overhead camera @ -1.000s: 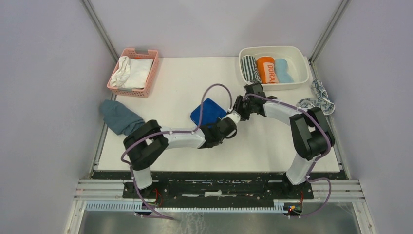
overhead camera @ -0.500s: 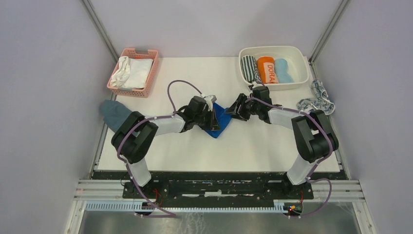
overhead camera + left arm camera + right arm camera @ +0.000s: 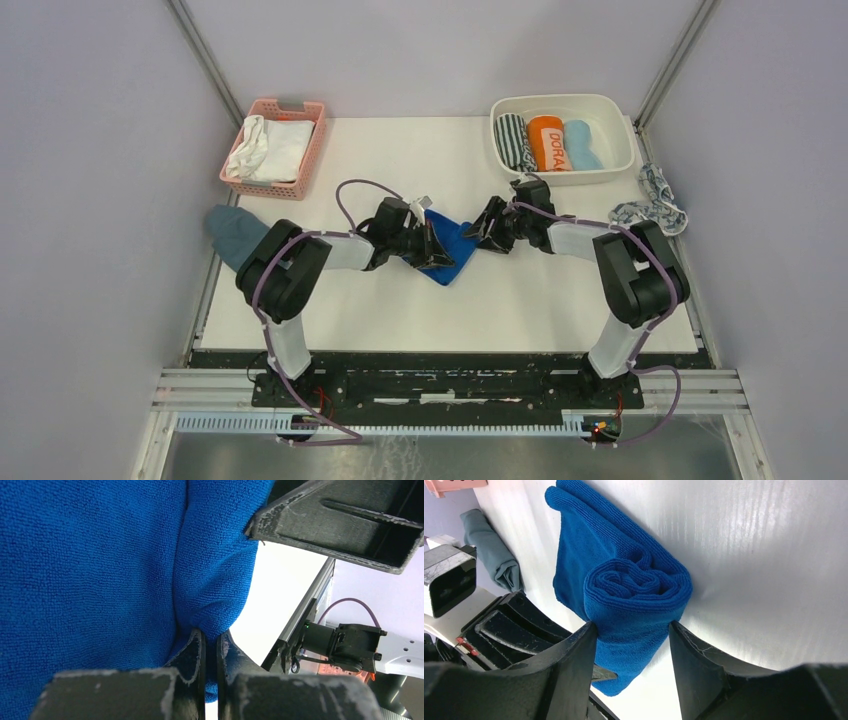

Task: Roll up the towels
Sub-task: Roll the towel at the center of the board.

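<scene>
The royal blue towel (image 3: 455,250) lies mid-table, partly rolled; its coiled end (image 3: 636,582) shows in the right wrist view. My left gripper (image 3: 432,246) is shut on a fold of it (image 3: 100,570), with cloth pinched between the narrow jaws (image 3: 210,636). My right gripper (image 3: 481,228) is opening around the rolled end, not gripping it. The light blue towel (image 3: 583,145) sits rolled in the white bin (image 3: 620,118). The whitish patterned towel (image 3: 652,202) lies crumpled at the table's right edge.
The bin also holds a striped roll (image 3: 512,140) and an orange roll (image 3: 548,143). A pink basket (image 3: 312,150) with white cloths stands at the back left. A teal-grey cloth (image 3: 238,235) lies at the left edge, also seen in the right wrist view (image 3: 494,555).
My left arm swung from in front of the towel round to its left side and kept its gripper shut. The flat towel has become a partial roll, shifted slightly right.
</scene>
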Motion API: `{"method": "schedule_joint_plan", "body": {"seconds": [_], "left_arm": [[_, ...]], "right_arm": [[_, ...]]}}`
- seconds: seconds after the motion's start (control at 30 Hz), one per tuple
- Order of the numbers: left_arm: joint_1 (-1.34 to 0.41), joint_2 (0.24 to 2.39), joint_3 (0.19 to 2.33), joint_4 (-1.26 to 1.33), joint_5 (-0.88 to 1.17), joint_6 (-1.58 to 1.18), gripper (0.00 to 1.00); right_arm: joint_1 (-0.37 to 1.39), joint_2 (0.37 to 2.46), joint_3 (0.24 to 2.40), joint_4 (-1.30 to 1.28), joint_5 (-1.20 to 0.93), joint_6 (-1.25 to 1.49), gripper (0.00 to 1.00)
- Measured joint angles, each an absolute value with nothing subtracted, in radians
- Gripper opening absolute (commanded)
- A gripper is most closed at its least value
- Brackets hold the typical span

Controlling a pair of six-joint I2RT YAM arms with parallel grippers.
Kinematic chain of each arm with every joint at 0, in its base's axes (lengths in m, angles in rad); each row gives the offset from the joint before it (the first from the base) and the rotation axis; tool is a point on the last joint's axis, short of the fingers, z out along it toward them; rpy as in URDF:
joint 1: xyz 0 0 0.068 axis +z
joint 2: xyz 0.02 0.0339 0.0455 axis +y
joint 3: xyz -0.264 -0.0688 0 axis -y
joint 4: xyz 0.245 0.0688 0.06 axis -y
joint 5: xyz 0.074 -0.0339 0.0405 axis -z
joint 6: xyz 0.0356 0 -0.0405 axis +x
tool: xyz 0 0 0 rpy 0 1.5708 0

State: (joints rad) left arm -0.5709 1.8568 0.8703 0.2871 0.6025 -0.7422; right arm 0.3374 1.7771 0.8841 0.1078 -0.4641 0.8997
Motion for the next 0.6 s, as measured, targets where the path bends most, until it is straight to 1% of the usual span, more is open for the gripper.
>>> {"method": "schedule_joint_plan", "body": {"seconds": [0.2, 0.33, 0.47, 0.6], "left_arm": [[-0.569, 1.858, 0.871, 0.282, 0.604, -0.747, 0.03], [-0.569, 1.858, 0.872, 0.278, 0.604, -0.747, 0.03], [-0.569, 1.858, 0.872, 0.276, 0.603, -0.747, 0.03], [-0.569, 1.858, 0.874, 0.271, 0.601, -0.747, 0.03]], "right_arm": [[0.337, 1.712, 0.884, 0.039, -0.395, 0.889, 0.71], [0.346, 1.713, 0.906, 0.007, -0.373, 0.889, 0.74], [0.376, 1.728, 0.935, -0.017, -0.352, 0.894, 0.80], [0.400, 1.752, 0.952, -0.031, -0.334, 0.897, 0.80]]}}
